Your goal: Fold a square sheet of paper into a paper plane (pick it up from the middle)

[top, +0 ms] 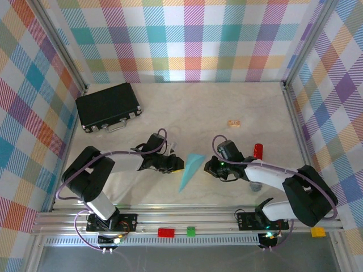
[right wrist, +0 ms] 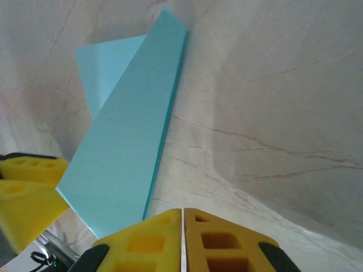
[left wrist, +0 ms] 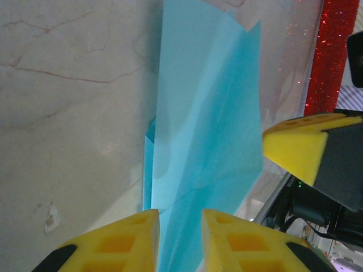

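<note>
Left pincer [left wrist: 180, 216]: fingers slightly parted, paper plane [left wrist: 198, 130] running through gap, gap wider than paper.
Right pincer [right wrist: 182, 214]: fingers pressed together, nothing between them.
Paper plane: slim blue dart on surface [top: 227, 102], between both pincers, just right of left pincer, just left of right pincer. Pointed end toward arm bases, one layer tilted up.
Red marker [top: 258, 151]: just right of right pincer.
Tan scrap [top: 234, 122]: ahead of right pincer.
Black case [top: 109, 106]: well beyond left pincer, to its left.
</note>
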Tool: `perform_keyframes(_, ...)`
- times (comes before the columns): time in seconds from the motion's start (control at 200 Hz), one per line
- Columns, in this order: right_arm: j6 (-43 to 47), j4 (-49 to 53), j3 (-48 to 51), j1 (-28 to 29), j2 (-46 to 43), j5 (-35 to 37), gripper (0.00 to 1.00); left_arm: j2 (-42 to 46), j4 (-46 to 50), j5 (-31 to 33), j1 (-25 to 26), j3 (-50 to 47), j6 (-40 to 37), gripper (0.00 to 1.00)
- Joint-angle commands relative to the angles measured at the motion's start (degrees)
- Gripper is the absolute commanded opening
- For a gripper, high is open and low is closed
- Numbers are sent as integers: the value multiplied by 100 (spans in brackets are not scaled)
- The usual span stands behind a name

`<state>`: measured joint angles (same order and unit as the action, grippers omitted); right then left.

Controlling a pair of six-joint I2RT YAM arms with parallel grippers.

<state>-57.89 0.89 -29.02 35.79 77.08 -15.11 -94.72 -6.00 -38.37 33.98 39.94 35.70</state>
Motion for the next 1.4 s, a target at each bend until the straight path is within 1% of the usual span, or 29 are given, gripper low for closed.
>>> perform_keyframes(0.0, -37, -192, -233, 109, 133, -168, 13, -224, 81, -196, -67, 230, -177, 26)
perform_keyframes(0.165, 55, -128, -443, 250, 441, -230, 15, -519, 147, -186, -67, 393, -283, 28)
perform_keyframes(0.365, -21, -140, -558, 337, 840, -194, 15, -775, -17, -446, -67, 448, -294, 27)
perform_keyframes(0.49, -47, -76, -587, 359, 1001, -93, 12, -707, -160, -672, -67, 400, -289, 21)
perform_keyframes(0.575, -72, -89, -574, 358, 1035, -48, 12, -651, -255, -806, -67, 374, -295, 20)
perform_keyframes(0.615, -105, -114, -558, 363, 1028, -4, 11, -630, -289, -821, -67, 358, -291, 17)
perform_keyframes(0.765, -130, -134, -539, 358, 998, 35, 11, -487, -728, -932, -67, 196, -90, 10)
perform_keyframes(0.845, -148, -111, -531, 358, 909, 39, 14, -369, -871, -887, -67, 99, -48, 7)
perform_keyframes(0.9, -176, -17, -516, 358, 750, 97, 18, -192, -901, -718, -67, 4, -28, 4)
perform_keyframes(0.975, -252, 74, -395, 358, 396, 225, 27, 140, -801, -349, -67, -124, -49, 4)
perform_keyframes(1.06, -282, 58, -297, 365, -54, 259, 35, 692, -301, 368, -67, -215, -200, 3)
perform_keyframes(1.115, -304, 28, -293, 389, -267, 243, 39, 1025, 98, 985, -63, -246, -298, 3)
perform_keyframes(1.17, -349, -112, -326, 426, -391, 196, 42, 1279, 456, 1401, -65, -250, -398, 2)
perform_keyframes(1.26, -481, -573, -423, 557, -324, 20, 45, 1556, 772, 1767, -60, -261, -500, 2)
perform_keyframes(1.395, -510, -1007, -793, 737, 140, -191, 48, 1665, 1149, 1975, -59, -168, -582, 2)
